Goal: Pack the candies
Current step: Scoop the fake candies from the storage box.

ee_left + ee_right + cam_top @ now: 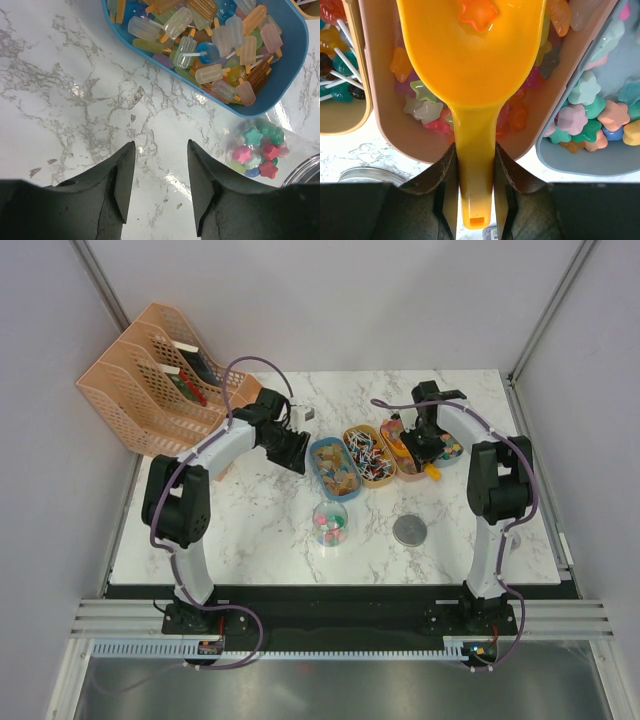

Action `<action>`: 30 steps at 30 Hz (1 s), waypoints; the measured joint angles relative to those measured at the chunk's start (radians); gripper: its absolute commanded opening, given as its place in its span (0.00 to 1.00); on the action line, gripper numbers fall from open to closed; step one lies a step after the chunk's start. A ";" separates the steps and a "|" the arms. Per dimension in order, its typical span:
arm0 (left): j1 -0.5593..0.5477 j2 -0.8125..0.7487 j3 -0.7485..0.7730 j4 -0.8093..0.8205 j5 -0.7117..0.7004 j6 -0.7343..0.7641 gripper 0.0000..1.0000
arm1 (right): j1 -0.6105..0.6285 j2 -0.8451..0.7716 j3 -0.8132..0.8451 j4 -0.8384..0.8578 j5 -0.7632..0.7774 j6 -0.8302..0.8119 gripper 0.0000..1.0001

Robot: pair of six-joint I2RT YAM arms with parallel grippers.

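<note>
the right gripper [475, 167] is clamped on the handle of the yellow-orange scoop [470, 65], its bowl reaching to 12 o'clock over the pink tray [380, 125], seemingly level so one of the candies [477, 12], an orange star, rides inside. the left gripper [159, 170] hangs roughly half open and empty over the marble table [75, 100]. the clear cup [260, 150] of star sweets sits at its 2 o'clock, probably so it can steady the cup for a pour.

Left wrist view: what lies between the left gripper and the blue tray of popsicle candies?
Nothing but bare marble table between the left gripper and the blue tray, as the left wrist view shows.
</note>
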 measured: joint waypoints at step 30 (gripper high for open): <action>0.013 -0.021 0.032 -0.006 -0.024 0.021 0.53 | -0.015 -0.180 -0.184 0.032 -0.002 0.011 0.00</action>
